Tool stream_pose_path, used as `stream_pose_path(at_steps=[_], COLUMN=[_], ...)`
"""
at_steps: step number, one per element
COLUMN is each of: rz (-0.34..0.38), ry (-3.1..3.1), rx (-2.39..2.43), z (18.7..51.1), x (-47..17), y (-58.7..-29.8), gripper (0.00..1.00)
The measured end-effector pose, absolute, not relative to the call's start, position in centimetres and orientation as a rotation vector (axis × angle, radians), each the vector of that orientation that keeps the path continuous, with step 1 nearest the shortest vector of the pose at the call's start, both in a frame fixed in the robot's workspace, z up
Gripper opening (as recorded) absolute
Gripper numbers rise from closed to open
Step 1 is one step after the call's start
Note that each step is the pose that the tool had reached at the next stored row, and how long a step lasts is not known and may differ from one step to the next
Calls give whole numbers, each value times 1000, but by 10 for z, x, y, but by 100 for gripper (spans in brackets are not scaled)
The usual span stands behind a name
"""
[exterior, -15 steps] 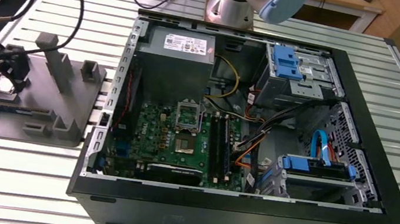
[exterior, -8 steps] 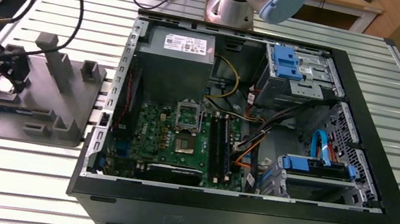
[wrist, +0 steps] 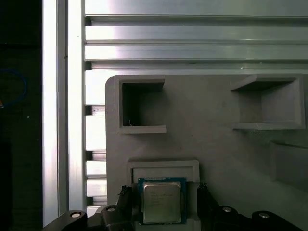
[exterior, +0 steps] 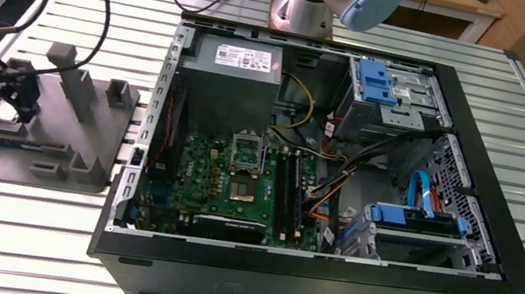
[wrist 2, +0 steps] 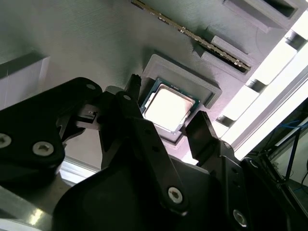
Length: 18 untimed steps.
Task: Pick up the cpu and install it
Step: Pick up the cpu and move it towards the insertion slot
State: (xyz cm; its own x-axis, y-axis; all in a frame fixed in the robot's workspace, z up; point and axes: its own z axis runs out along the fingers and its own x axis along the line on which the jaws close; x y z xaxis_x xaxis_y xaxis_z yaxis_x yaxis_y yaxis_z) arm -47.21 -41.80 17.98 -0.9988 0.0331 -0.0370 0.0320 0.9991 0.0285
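Cpu (wrist: 161,202) dead centre between my fingers (wrist: 204,199), lying flat, silver top up, in its shallow framed pocket (wrist: 162,167) close to one edge of the grey tray (wrist: 216,144). My gripper (wrist: 163,195) is spread wide, one finger on each side of the chip, a gap showing on both sides, nothing clamped. The second wrist view shows the same: chip (wrist 2: 168,107) bright between the dark tips. Further out, the tray (exterior: 91,182) sits by the bench (exterior: 20,236) edge at the exterior view's left, just beside the open computer case (exterior: 326,281) with its green board (exterior: 236,182).
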Motion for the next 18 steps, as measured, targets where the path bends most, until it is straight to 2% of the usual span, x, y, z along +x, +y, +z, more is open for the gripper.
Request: stream_pose_path(at_steps=[18], rz=[54], ry=[3103], rx=[50], z=[179], x=[-472], y=[-418], gripper=[65])
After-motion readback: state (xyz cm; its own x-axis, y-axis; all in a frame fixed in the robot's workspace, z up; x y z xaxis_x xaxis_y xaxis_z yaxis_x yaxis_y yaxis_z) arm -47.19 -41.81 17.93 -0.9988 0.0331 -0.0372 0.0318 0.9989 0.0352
